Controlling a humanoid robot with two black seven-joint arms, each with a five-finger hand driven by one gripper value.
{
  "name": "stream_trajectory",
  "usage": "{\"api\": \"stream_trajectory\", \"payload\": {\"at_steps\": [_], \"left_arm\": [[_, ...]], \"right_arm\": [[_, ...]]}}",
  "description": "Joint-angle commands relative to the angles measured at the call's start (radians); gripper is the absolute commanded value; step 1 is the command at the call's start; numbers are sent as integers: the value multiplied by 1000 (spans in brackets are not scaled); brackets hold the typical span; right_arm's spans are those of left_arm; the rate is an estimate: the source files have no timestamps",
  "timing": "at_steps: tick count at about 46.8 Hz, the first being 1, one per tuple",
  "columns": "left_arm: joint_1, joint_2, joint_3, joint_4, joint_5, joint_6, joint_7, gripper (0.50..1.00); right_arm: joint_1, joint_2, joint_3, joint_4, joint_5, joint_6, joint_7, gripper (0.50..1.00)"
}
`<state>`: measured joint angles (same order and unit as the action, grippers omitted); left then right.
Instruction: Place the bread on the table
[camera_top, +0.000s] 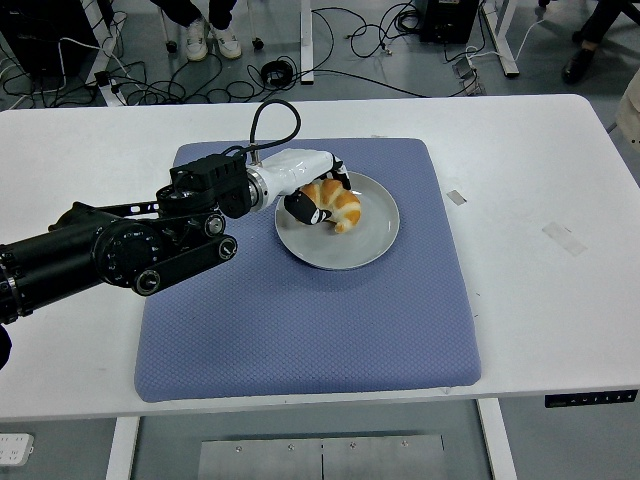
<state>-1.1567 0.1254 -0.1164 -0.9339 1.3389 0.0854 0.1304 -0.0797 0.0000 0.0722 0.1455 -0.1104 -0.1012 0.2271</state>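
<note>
A golden croissant (337, 207) shows against a grey round plate (340, 246) at the back middle of the blue mat (300, 320). My left hand (316, 196), white with black fingertips, reaches in from the left and is curled around the croissant's left end, thumb below and fingers over the top. I cannot tell if the bread still touches the plate's surface. The right arm is out of view.
The white table (540, 200) surrounds the mat, with two small tape pieces (456, 197) on its right part. A black cable (268, 118) loops up from my left wrist. Cables and people's feet show on the floor beyond the far edge.
</note>
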Motion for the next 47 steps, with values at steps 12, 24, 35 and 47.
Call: {"api": "stream_trajectory", "payload": {"at_steps": [12,24,35,47], "left_arm": [[-38,54,-8,0,-17,0,-2,574],[-49,155,-8,0,-20,4,-9,567],[-29,232,-2,3,-27,28,-12,567],[22,278,4,21,-44,48,-20,567]], "right_arm": [[0,0,0,-1,0,0,0,1000],[0,0,1,0,0,0,0,1000],[0,0,0,-1,0,0,0,1000],[0,0,0,-1,0,0,0,1000]]}}
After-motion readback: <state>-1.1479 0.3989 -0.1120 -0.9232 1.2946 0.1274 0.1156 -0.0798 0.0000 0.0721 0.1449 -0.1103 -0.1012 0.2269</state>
